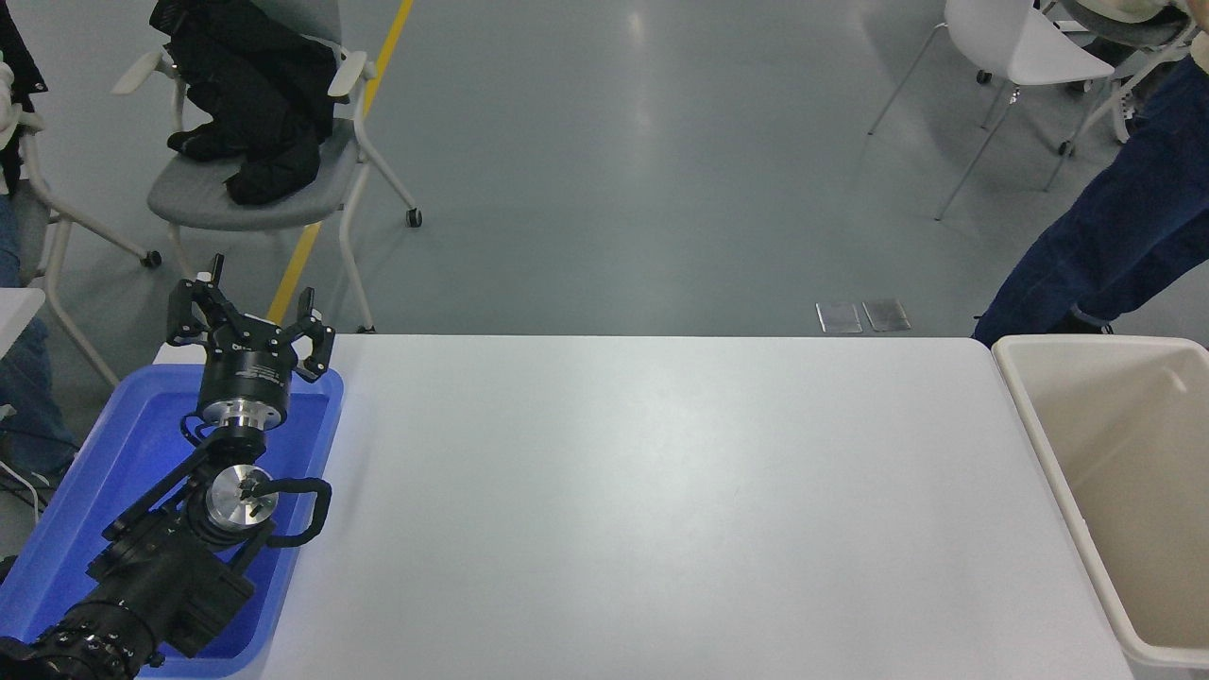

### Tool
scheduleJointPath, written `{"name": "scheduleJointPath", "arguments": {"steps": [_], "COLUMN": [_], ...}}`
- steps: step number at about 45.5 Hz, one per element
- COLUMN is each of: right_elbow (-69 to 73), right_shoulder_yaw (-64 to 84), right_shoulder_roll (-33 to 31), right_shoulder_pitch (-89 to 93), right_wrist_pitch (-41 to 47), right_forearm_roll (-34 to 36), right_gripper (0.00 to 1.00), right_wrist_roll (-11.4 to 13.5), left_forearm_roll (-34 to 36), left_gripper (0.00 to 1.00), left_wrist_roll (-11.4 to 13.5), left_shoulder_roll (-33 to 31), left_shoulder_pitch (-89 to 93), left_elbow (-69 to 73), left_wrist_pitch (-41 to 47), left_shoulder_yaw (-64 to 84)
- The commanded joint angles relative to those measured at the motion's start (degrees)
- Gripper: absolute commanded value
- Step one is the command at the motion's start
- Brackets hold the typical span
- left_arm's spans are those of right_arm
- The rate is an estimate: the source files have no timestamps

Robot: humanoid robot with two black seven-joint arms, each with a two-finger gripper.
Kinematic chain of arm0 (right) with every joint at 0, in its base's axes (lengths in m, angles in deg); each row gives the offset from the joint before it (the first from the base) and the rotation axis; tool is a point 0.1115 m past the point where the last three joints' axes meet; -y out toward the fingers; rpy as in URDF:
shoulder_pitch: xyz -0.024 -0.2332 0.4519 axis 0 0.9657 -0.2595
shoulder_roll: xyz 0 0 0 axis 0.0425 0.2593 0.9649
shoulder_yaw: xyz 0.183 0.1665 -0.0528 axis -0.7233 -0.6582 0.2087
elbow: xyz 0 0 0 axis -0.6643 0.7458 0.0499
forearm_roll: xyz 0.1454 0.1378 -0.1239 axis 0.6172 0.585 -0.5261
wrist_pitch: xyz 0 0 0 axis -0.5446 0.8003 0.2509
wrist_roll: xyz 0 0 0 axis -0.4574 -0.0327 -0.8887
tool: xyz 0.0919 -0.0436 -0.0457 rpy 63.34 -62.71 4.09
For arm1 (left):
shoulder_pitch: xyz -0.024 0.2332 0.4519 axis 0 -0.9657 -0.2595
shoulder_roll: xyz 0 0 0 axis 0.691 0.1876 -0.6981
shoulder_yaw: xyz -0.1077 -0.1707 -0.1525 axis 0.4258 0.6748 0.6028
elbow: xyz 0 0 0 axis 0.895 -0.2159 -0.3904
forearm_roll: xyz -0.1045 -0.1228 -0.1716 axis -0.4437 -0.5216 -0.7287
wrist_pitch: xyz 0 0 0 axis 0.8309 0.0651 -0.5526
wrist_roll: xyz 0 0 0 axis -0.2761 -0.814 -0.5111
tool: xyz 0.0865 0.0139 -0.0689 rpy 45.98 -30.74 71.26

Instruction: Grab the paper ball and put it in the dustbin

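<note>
The cream-beige dustbin (pixel 1034 425) stands at the table's right end, cut off by the picture's right edge; the part of its inside that shows holds nothing I can see. The paper ball is out of view. My right arm and gripper are out of view as well. My left gripper (pixel 247 316) is parked at the lower left above the blue tray, open and empty.
A shallow blue tray (pixel 57 529) lies at the table's left edge under my left arm. A person's legs in dark blue trousers (pixel 1115 227) stand behind the bin. Chairs stand on the floor beyond the white table (pixel 642 501).
</note>
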Motion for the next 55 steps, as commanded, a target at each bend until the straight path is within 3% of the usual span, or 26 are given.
{"name": "scheduleJointPath", "arguments": {"steps": [1, 7, 20, 22, 23, 27, 28, 29, 44, 55], "right_elbow": [-18.8, -18.8, -18.8, -18.8, -18.8, -18.8, -18.8, -18.8, -18.8, -18.7], "right_shoulder_yaw": [-6.7, -7.3, -8.0, -8.2, -8.5, -10.2, -10.7, -10.9, -11.8, -18.0], "right_shoulder_roll": [9.1, 12.7, 16.0, 16.0, 16.0, 15.9, 15.9, 15.9, 15.7, 15.4], "right_shoulder_pitch": [21.8, 25.4, 28.4, 28.4, 28.4, 28.3, 28.2, 28.0, 26.9, 24.0], "right_wrist_pitch": [-3.3, -8.7, -12.2, -12.2, -12.2, -12.2, -12.2, -12.1, -12.0, -11.8], "right_forearm_roll": [17.2, 22.2, 25.4, 25.4, 25.4, 25.4, 25.4, 25.5, 27.5, 34.8], "right_gripper": [0.0, 0.0, 0.0, 0.04, 0.12, 0.6, 0.77, 1.0, 1.0, 1.0], "right_wrist_roll": [0.4, 3.7, 4.6, 4.6, 4.6, 4.6, 4.6, 4.6, 4.6, 4.6], "left_forearm_roll": [0.0, 0.0, 0.0, 0.0, 0.0, 0.0, 0.0, 0.0, 0.0, 0.0], "left_gripper": [0.99, 0.99, 0.99, 0.99, 0.99, 0.99, 0.99, 0.99, 0.99, 0.99], "left_wrist_roll": [0.1, 0.1, 0.1, 0.1, 0.1, 0.1, 0.1, 0.1, 0.1, 0.1], "left_shoulder_roll": [0.0, 0.0, 0.0, 0.0, 0.0, 0.0, 0.0, 0.0, 0.0, 0.0], "left_shoulder_pitch": [0.0, 0.0, 0.0, 0.0, 0.0, 0.0, 0.0, 0.0, 0.0, 0.0], "left_elbow": [0.0, 0.0, 0.0, 0.0, 0.0, 0.0, 0.0, 0.0, 0.0, 0.0], "left_wrist_pitch": [0.0, 0.0, 0.0, 0.0, 0.0, 0.0, 0.0, 0.0, 0.0, 0.0], "left_shoulder_yaw": [0.0, 0.0, 0.0, 0.0, 0.0, 0.0, 0.0, 0.0, 0.0, 0.0]}}
